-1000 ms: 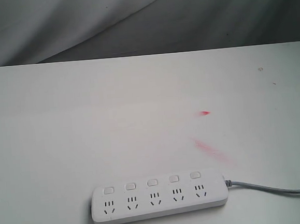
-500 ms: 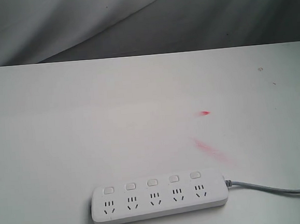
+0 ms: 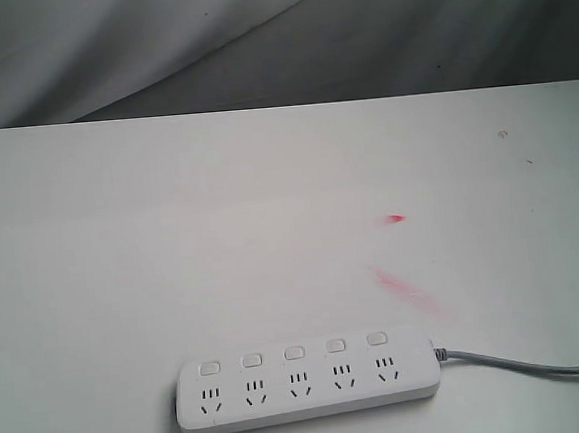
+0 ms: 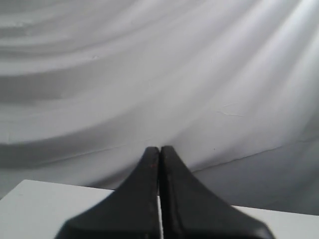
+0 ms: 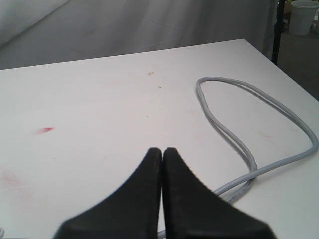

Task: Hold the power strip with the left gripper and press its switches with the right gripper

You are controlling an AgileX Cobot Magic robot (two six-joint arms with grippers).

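The white power strip (image 3: 305, 384) lies near the table's front edge in the exterior view, its five switches (image 3: 294, 353) in a row above the sockets. Its grey cord (image 3: 527, 364) runs off to the right. Neither arm shows in the exterior view. In the left wrist view my left gripper (image 4: 160, 149) is shut with nothing between its fingers, raised and facing the grey backdrop. In the right wrist view my right gripper (image 5: 162, 151) is shut and empty above the table, with the looped grey cord (image 5: 234, 134) lying beside it. The strip itself is out of the left wrist view, and only a sliver of it shows at the bottom left corner of the right one.
Red marks (image 3: 397, 218) stain the white table (image 3: 171, 246) behind the strip. A grey cloth backdrop (image 3: 255, 39) hangs behind the table. Off the table's far corner in the right wrist view stand a black pole (image 5: 279, 30) and a white bucket (image 5: 303, 15).
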